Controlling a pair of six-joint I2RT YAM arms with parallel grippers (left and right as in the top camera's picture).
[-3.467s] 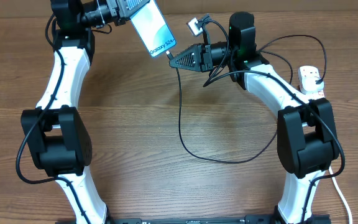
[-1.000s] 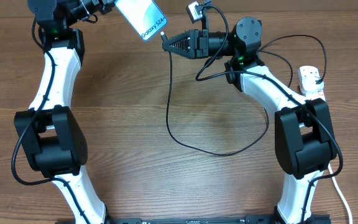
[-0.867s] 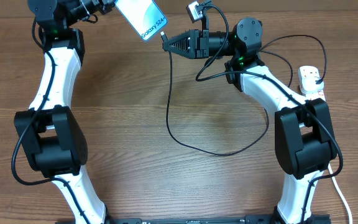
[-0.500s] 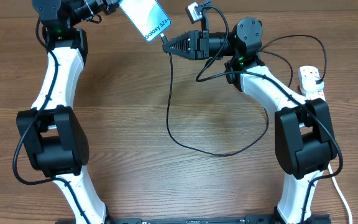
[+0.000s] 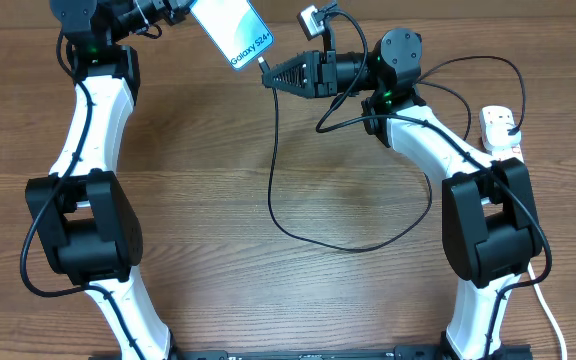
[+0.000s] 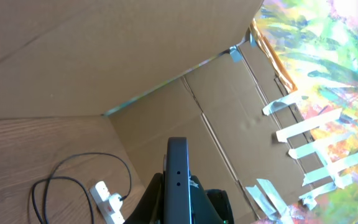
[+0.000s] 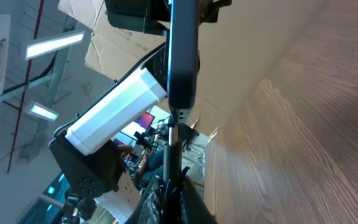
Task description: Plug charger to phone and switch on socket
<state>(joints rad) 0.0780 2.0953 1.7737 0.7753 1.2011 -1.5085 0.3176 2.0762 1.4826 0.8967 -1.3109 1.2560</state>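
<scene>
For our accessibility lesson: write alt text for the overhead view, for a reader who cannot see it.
Above a wooden table, the left pincer holds a phone with a glowing light-blue screen while the right pincer holds a thin black cable at the phone's lower end. A white power strip lies far right.

The left arm, on the left side of the overhead frame, and the right arm, on the right side, have smooth white shells between big rounded black joint housings. A thin black cable loops along each arm. The right gripper is black and ribbed, narrowing to a point.
</scene>
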